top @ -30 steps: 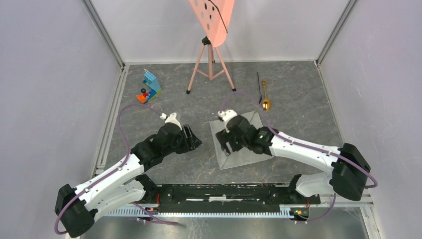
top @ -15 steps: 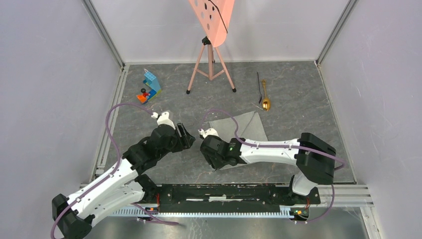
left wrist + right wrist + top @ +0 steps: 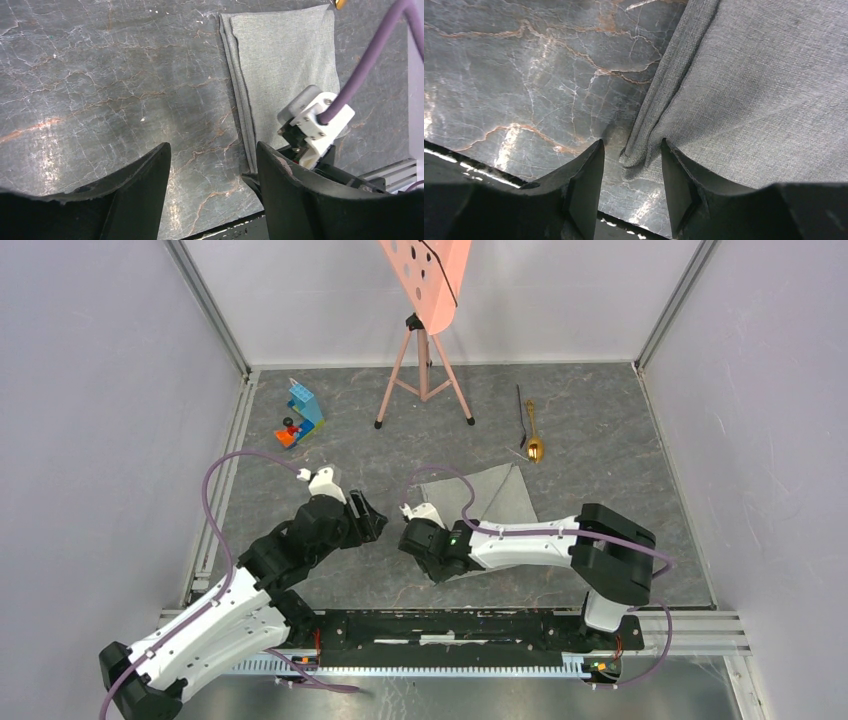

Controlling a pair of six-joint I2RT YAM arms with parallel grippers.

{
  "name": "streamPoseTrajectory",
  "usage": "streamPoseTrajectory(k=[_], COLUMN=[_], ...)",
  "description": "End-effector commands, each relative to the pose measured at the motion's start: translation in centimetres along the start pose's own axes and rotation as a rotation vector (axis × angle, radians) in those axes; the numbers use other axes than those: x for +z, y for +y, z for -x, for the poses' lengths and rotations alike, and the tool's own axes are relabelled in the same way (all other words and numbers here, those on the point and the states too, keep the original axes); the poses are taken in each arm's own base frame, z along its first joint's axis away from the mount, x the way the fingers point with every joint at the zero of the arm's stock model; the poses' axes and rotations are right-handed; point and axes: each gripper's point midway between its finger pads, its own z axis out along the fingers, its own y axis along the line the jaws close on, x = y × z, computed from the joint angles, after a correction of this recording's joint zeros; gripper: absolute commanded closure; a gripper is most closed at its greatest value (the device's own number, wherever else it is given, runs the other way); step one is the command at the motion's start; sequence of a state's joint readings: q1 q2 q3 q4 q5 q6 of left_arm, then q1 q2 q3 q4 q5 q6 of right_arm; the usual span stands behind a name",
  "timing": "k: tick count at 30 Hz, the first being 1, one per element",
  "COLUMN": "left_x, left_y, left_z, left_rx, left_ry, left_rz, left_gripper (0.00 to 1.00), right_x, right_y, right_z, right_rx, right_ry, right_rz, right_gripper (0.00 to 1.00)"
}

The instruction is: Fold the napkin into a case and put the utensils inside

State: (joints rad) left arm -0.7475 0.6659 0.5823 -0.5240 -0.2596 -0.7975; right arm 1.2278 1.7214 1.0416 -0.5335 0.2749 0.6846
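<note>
The right gripper straddles the bunched near corner of a soft light-grey woven napkin. Its 2 fingers stand narrowly apart, and a strip of bare table shows between 1 finger and the cloth, so no pinch is seen. From above, the white right arm covers the napkin's near edge, and the fingertips are hidden under the wrist. The folded napkin lies flat on the grey marble tabletop, just toward 3 o'clock of centre, with layered edges stacked along its 9 o'clock side. The left gripper hangs over bare marble at the napkin's 9 o'clock, jaws wide and holding nothing. At 1 o'clock of the napkin, apart from it, a small shiny gold spoon and a thin black utensil lie side by side; the black one's working end is too small to make out. A pink perforated board on a tripod at 12 o'clock is cut off by the frame's top. Blue and red toy blocks sit at 10 o'clock.
</note>
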Motion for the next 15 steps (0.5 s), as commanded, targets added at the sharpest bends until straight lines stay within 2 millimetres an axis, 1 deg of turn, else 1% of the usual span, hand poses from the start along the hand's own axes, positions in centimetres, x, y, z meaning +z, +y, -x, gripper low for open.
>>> streamPoseTrajectory(k=[1,3,4,5,8,9,10,12,13,14,15], left_x=[-0.1,-0.2,-0.2,-0.2,-0.3,-0.3,-0.3,-0.1,0.1,0.5,0.9], left_y=[0.6,0.6,0.6,0.6,0.6,0.7,0.7,0.6,0.8,0.9,1.1], left_z=[0.6,0.7,0.7,0.8,0.8,0.8,0.7,0.7,0.5,0.4,0.3], left_rx=[0.032,0.031,0.031,0.029,0.026,0.024,0.024,0.022,0.017,0.006,-0.017], left_ry=[-0.035,-0.039,-0.039,-0.04,-0.043,-0.043,-0.042,-0.035,-0.028,-0.019,-0.008], left_rz=[0.017,0.02,0.02,0.018,0.017,0.019,0.021,0.027,0.04,0.06,0.082], left_gripper=[0.29,0.27,0.27,0.27,0.27,0.27,0.27,0.27,0.26,0.26,0.23], right_x=[0.6,1.0,1.2,1.4,1.9,1.9,1.9,1.7,1.3,1.0,0.6], right_y=[0.0,-0.4,-0.5,-0.7,-1.6,-1.9,-2.3,-2.6,-2.2,-2.0,-1.7], right_z=[0.3,-0.2,-0.5,-0.9,-1.7,-1.8,-1.8,-1.2,-0.3,0.1,0.7], right_rx=[-0.002,-0.018,-0.024,-0.031,-0.04,-0.047,-0.058,-0.09,-0.111,-0.121,-0.125], right_ry=[-0.01,-0.001,0.007,0.017,0.023,0.019,0.015,-0.015,-0.057,-0.087,-0.126], right_rz=[-0.047,-0.079,-0.088,-0.097,-0.126,-0.142,-0.158,-0.175,-0.149,-0.131,-0.101], right_gripper=[0.49,0.5,0.53,0.58,0.68,0.73,0.81,0.98,1.0,1.0,1.0])
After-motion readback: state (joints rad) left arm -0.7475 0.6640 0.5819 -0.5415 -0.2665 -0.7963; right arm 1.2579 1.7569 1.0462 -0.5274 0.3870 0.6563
